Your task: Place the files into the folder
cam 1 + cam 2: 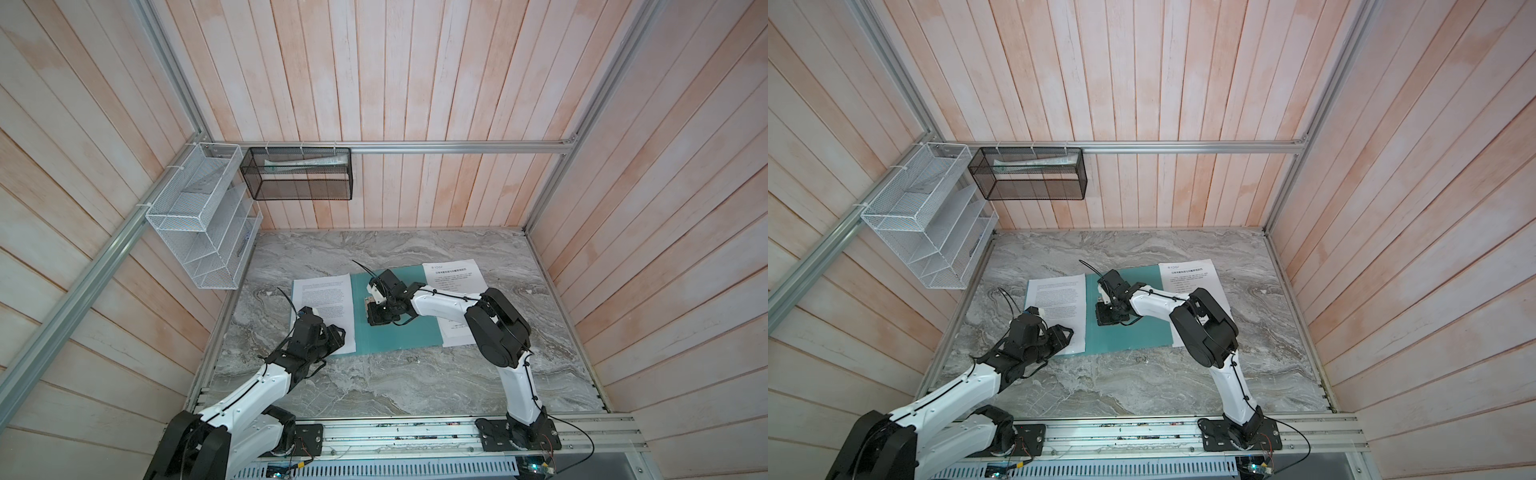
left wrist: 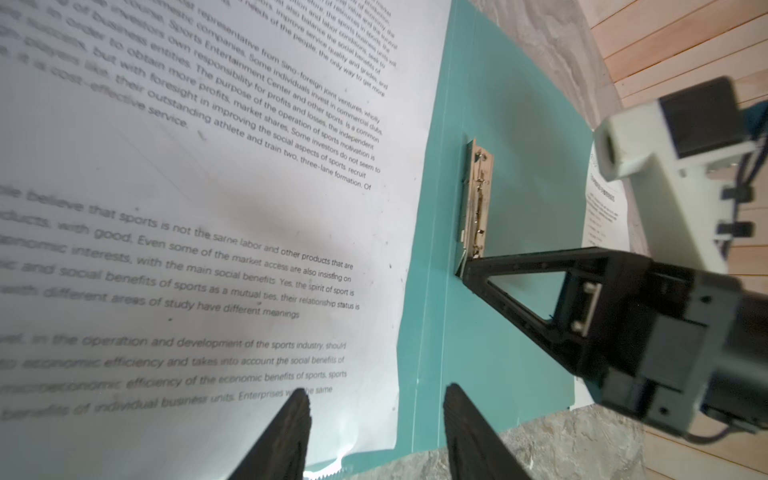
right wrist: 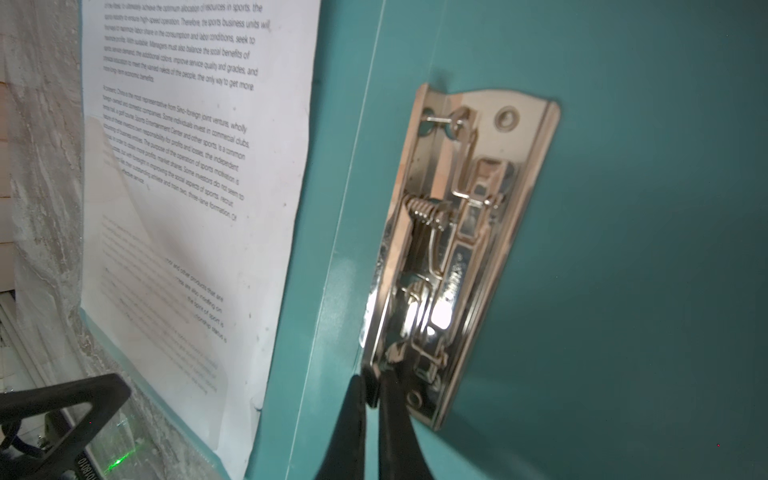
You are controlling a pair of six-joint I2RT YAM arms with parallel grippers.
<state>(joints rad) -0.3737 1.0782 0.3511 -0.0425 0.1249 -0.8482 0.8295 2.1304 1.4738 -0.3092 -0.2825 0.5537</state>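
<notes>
Marble worktop (image 1: 374, 382), teal folder (image 1: 399, 338), right end effector (image 3: 372, 384) seemingly clamped on metal clip (image 3: 478, 208), left end effector (image 2: 376, 392) apart over sheet (image 2: 208, 208).

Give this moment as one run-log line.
left gripper: open by text sheet | right gripper: shut on clip | folder: open flat | headed sheet: at folder's edge

The marble table (image 1: 374, 386) carries an open teal folder (image 1: 395, 336), lying flat. A printed sheet (image 1: 455, 286) lies on the table at the folder's right edge.
</notes>
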